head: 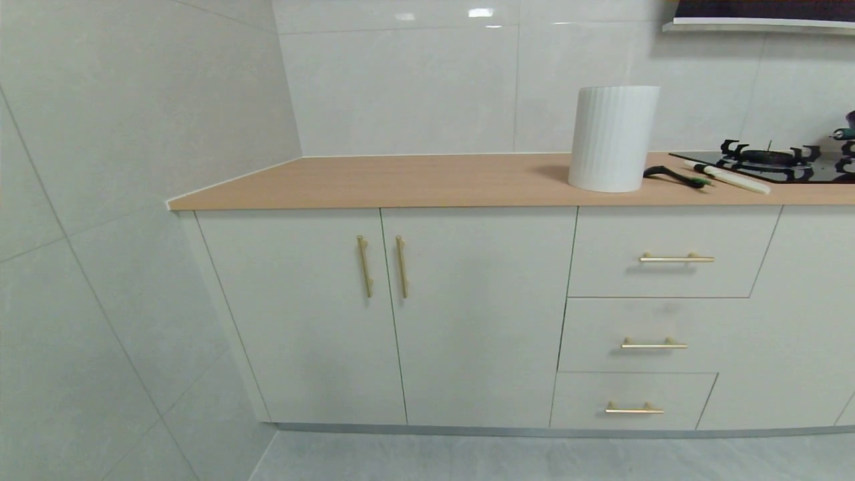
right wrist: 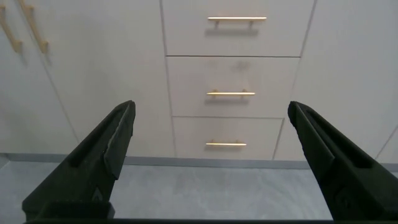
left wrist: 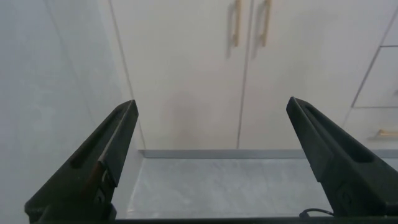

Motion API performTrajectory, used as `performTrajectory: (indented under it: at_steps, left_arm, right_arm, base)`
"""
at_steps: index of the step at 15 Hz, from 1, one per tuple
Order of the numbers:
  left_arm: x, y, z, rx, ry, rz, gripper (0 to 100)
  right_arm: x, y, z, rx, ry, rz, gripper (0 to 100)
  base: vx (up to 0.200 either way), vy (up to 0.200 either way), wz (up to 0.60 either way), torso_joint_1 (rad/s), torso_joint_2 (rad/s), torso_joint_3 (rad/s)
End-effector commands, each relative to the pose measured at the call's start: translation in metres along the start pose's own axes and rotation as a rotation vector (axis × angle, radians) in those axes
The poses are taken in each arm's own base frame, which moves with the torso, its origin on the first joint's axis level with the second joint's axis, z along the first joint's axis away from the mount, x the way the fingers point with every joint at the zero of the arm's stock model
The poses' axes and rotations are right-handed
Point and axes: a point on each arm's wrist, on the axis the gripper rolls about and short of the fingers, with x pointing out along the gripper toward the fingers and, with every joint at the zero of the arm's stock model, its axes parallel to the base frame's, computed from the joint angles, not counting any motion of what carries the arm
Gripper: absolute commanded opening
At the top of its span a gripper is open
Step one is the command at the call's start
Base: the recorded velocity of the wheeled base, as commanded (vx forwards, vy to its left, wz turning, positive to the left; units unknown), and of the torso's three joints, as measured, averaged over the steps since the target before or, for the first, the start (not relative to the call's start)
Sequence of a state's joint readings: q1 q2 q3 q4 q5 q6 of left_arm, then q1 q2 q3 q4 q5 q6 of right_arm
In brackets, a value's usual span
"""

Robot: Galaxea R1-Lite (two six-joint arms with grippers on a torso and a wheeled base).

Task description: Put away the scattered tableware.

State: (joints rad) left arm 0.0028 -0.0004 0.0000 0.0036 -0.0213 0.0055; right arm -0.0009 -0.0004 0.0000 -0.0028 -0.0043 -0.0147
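A white holder (head: 613, 137) stands on the surface (head: 401, 180), its inside hidden, tools (head: 671, 175) just right. Left claw (left wrist: 211, 104) and right claw (right wrist: 211, 106) spread wide.

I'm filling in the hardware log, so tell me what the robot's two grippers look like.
The black left gripper and the black right gripper look alike. Each has two long, flat, matte fingers that narrow to wedge-shaped tips. No markings can be made out.
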Motion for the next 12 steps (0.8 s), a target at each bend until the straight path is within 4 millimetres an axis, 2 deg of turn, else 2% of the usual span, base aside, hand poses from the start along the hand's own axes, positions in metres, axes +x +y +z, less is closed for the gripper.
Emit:
performTrajectory:
  at_steps: [1,7,12]
  left_arm:
    - [0.0000,0.0000,0.0001,0.001,0.000,0.000,100]
    - [0.0000,0.0000,0.0001,0.001,0.000,0.000,100]
    - [0.0000,0.0000,0.0001,0.001,0.000,0.000,100]
  right_arm:
    - [0.0001,0.0000,0.0001,-0.001,0.002,-0.001,100]
    - [0.0001,0.0000,0.0001,-0.001,0.002,-0.001,100]
    - [0.0001,0.0000,0.0001,-0.001,0.002,-0.001,100]
  base:
    - [0.000,-0.200,0.00,0.012,0.00,0.002]
    - [0.000,-0.200,0.00,0.002,0.00,0.007]
    - [0.000,0.000,0.00,0.000,0.00,0.000]
